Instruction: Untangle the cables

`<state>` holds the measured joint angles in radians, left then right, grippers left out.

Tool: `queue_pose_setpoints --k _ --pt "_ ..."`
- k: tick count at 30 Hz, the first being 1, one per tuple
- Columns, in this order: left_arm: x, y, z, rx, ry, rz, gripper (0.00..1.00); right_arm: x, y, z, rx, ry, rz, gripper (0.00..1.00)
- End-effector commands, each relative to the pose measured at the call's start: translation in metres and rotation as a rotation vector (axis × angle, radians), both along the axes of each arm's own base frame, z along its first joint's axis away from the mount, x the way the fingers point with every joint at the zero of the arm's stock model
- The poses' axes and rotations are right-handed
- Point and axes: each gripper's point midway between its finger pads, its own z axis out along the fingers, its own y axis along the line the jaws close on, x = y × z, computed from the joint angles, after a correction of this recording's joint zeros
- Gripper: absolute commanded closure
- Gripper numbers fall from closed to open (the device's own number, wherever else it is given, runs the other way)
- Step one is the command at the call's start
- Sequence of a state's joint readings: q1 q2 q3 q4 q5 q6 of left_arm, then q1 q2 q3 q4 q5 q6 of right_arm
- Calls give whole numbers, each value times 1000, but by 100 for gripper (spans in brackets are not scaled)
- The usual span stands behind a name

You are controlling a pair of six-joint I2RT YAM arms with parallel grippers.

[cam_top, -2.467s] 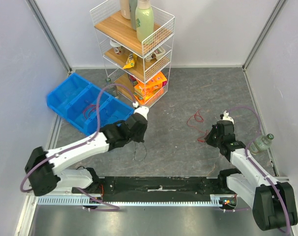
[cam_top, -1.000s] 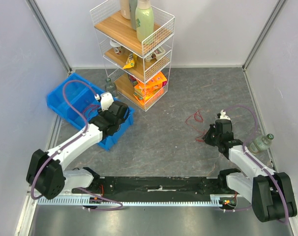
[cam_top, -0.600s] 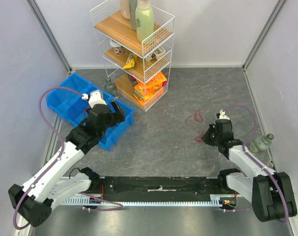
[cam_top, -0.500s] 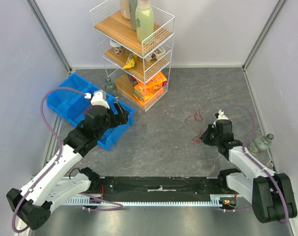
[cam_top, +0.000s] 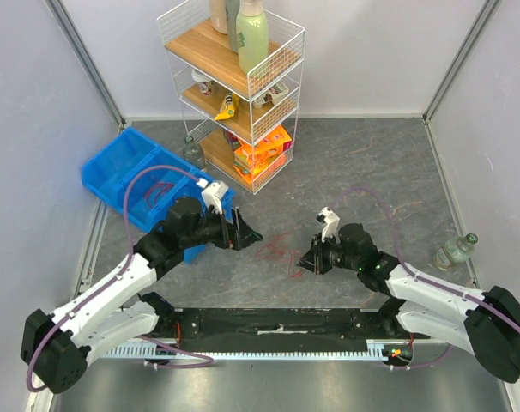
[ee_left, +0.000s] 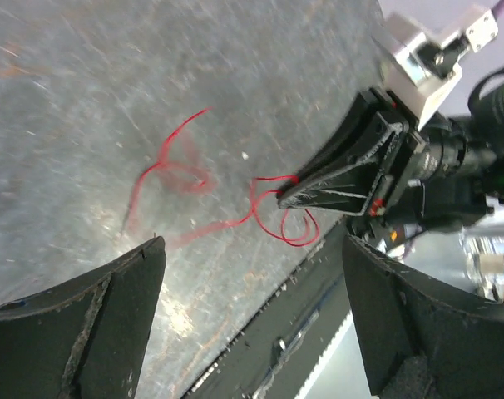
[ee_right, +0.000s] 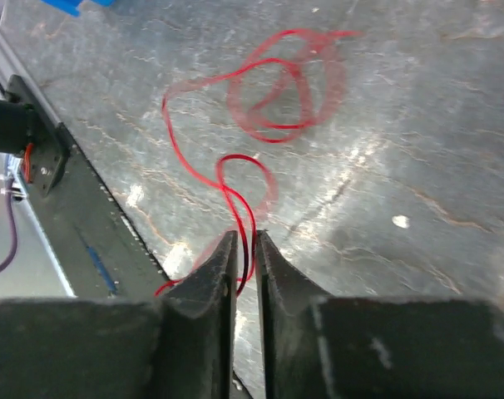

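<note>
- The red cable (ee_right: 234,202) smears into a pale blur at its far loops in the right wrist view. Its near part runs between the fingertips (ee_right: 194,291) of the right gripper (ee_right: 244,237) and shows again beyond them.
- From above it is only a faint red smudge near the middle of the near edge of the table (cam_top: 346,163), too thin to trace loop by loop.
- The left gripper (ee_left: 252,243) shows only the ends of its two fingers (ee_left: 102,316) in its own camera; the picture's lower edge cuts off the rest.
- The left arm (cam_top: 131,270) covers the near corner of the blue bin (cam_top: 114,167) by the table's left edge.
- The bottles (cam_top: 252,34) on top of the wire shelf (cam_top: 281,69) are cut off by the picture's upper edge.
</note>
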<state>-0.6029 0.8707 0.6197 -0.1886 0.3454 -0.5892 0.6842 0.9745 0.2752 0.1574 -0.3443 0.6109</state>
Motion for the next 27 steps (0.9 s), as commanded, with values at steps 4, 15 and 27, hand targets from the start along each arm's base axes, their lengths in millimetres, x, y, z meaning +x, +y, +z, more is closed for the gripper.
queue_pose_setpoints --k 4,15,27 --pt "-26 -44 -14 -14 76 -162 8 3 27 28 68 -1 43 50" --pt "-28 -33 -58 191 75 -69 34 12 26 17 -38 -10 22 34" --pt "-27 11 -97 312 175 155 24 -19 74 -2 -76 1 155 37"
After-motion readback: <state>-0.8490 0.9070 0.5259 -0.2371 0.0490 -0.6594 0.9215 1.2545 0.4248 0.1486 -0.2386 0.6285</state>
